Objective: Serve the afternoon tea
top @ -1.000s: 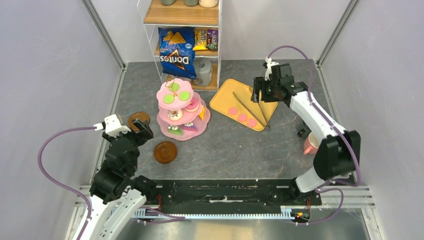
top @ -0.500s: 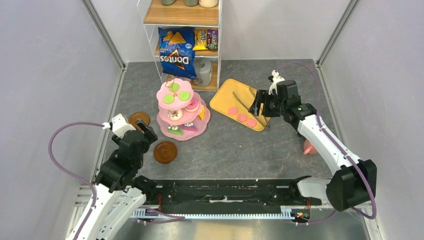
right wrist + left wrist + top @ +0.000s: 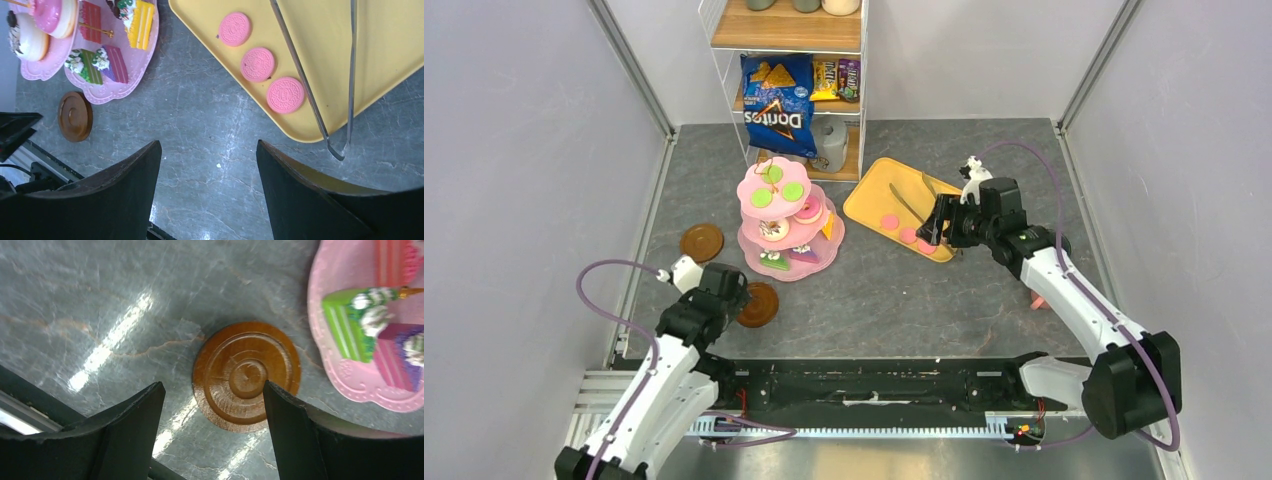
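The pink three-tier stand (image 3: 784, 215) holds green macarons, donuts and cake slices; its lowest tier (image 3: 330, 290) shows a green cake slice (image 3: 350, 322). One brown saucer (image 3: 247, 376) lies on the table beside the stand. My left gripper (image 3: 212, 390) is open and empty just above it, near its edge (image 3: 729, 290). A second saucer (image 3: 701, 242) lies further back on the left. My right gripper (image 3: 208, 145) is open and empty over bare table, at the near edge of the yellow tray (image 3: 200, 20). Three pink macarons (image 3: 257, 64) lie on that tray. The pink mug (image 3: 1041, 298) is mostly hidden by the right arm. I cannot make out the dark-green mug.
Metal tongs (image 3: 310, 90) lie on the yellow tray (image 3: 879, 190). A shelf unit (image 3: 789, 90) with a blue Doritos bag (image 3: 776, 105) stands at the back. Grey walls close both sides. The black base rail (image 3: 874, 385) runs along the near edge.
My left gripper has moved from beside the far saucer to over the near saucer. My right gripper has moved from the tray's far right side down to its near edge.
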